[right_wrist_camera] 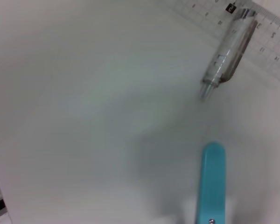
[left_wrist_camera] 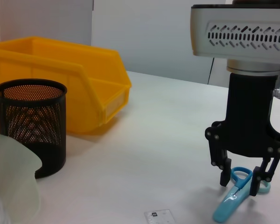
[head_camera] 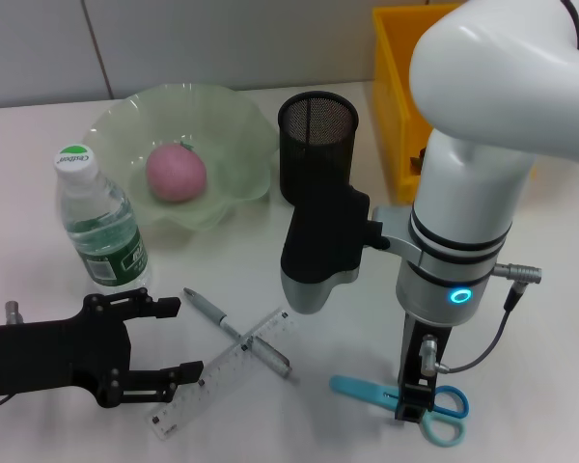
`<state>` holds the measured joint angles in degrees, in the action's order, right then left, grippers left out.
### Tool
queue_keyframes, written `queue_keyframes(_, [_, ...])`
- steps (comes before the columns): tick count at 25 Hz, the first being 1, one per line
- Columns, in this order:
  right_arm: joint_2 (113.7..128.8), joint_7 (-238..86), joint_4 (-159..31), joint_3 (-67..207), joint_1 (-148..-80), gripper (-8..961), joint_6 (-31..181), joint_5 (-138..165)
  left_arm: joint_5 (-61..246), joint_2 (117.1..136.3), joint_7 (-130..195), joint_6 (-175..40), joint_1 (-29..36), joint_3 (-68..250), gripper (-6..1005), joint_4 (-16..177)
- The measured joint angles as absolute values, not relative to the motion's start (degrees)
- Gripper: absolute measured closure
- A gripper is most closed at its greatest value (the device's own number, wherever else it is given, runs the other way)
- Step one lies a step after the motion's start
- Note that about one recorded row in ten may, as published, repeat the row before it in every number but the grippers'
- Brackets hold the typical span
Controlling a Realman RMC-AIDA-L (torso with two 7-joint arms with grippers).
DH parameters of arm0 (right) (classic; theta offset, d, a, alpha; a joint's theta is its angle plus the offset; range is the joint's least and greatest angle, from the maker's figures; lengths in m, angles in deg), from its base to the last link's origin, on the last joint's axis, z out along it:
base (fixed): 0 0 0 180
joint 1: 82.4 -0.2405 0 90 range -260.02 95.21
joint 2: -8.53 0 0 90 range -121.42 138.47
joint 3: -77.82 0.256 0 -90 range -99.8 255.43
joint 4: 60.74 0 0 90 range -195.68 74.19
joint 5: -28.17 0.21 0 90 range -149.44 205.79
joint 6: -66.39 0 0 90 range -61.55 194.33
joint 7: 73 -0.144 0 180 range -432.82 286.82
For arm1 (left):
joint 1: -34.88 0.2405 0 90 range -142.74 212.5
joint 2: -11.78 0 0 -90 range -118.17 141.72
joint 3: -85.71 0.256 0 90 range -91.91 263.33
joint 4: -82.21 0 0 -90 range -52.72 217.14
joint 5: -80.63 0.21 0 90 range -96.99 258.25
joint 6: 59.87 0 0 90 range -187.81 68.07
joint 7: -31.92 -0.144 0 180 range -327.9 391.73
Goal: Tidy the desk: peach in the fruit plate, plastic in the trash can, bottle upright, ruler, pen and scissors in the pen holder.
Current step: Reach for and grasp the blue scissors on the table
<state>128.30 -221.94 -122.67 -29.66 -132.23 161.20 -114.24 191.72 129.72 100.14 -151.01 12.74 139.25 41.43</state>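
- Right gripper (left_wrist_camera: 242, 182) is down at the table surface, pointing straight down, fingers a little apart and straddling the scissors (head_camera: 405, 395) near the pivot; from the left wrist view the fingertips look to be at the scissors' sides, though actual contact cannot be confirmed.
- Scissors lie flat on the table (head_camera: 367, 328), light-blue closed blades pointing toward the robot's left, handle loops on the right.
- Pen (head_camera: 236, 333) lies diagonally across the clear ruler (head_camera: 222, 371), just left of the scissors; the two form an X.
- Left gripper (head_camera: 159, 338) hovers low at the near-left table edge, fingers spread wide and holding nothing; its lower finger is close to the ruler's near end.
- Pen holder (head_camera: 317, 145), black mesh, stands upright behind the right arm's wrist.
- Bottle (head_camera: 101, 227) stands upright with green cap on, just beside the fruit plate (head_camera: 241, 125).
- Peach (head_camera: 176, 172) sits inside the fruit plate.
- Yellow bin (head_camera: 391, 106) stands at the far right, beyond the pen holder.
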Motion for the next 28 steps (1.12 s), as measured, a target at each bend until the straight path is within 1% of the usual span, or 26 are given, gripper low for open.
queue_keyframes(28, [128.41, -222.06, -122.46, -30.72, -131.33, 526, 159.44, -114.15, 191.72, 129.62, 99.70, -151.02, 12.56, 139.27, 163, 41.43])
